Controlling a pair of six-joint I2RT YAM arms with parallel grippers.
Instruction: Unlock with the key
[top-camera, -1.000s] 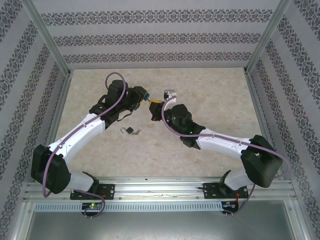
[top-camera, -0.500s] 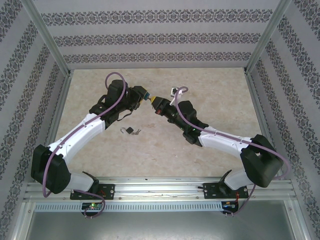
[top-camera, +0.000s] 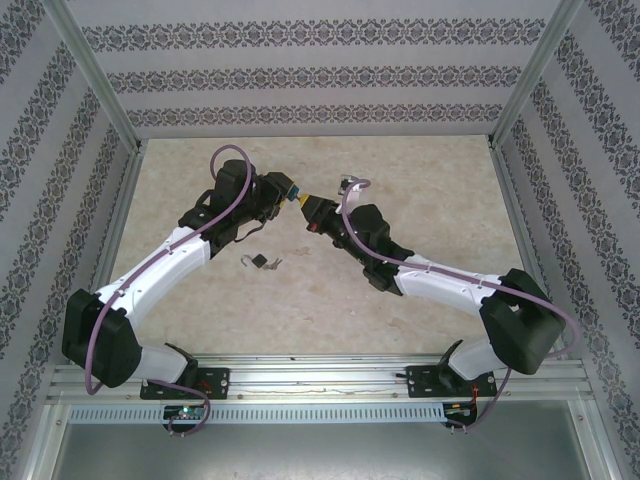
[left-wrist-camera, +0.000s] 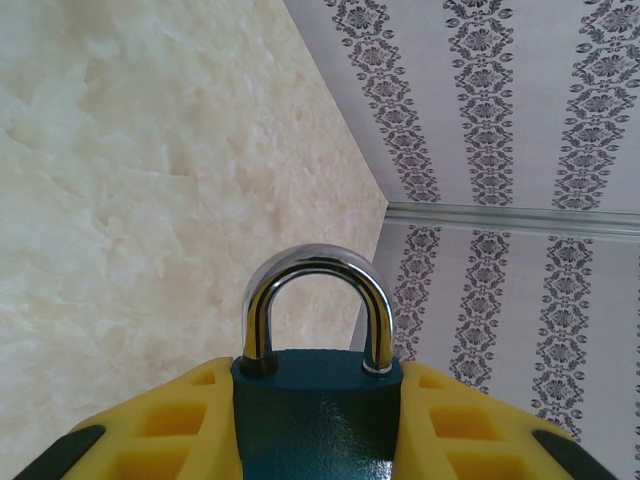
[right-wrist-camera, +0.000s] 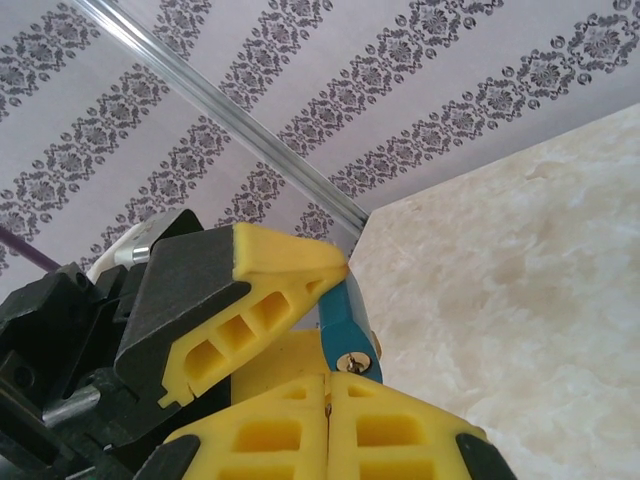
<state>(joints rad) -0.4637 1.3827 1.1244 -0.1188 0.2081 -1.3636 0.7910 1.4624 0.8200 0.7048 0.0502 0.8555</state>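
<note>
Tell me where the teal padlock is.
The teal padlock is clamped in the left gripper, shackle up in the left wrist view; from above it is held over mid-table, its base at the right gripper.

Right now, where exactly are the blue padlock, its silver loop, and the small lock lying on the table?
blue padlock (left-wrist-camera: 315, 420): left wrist view, on its painted body.
silver loop (left-wrist-camera: 318, 258): left wrist view, on the top of the arch.
small lock on the table (top-camera: 259, 262): top external view, on its dark body.

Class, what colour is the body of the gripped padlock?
The padlock body is dark teal, clearest in the left wrist view.
</note>
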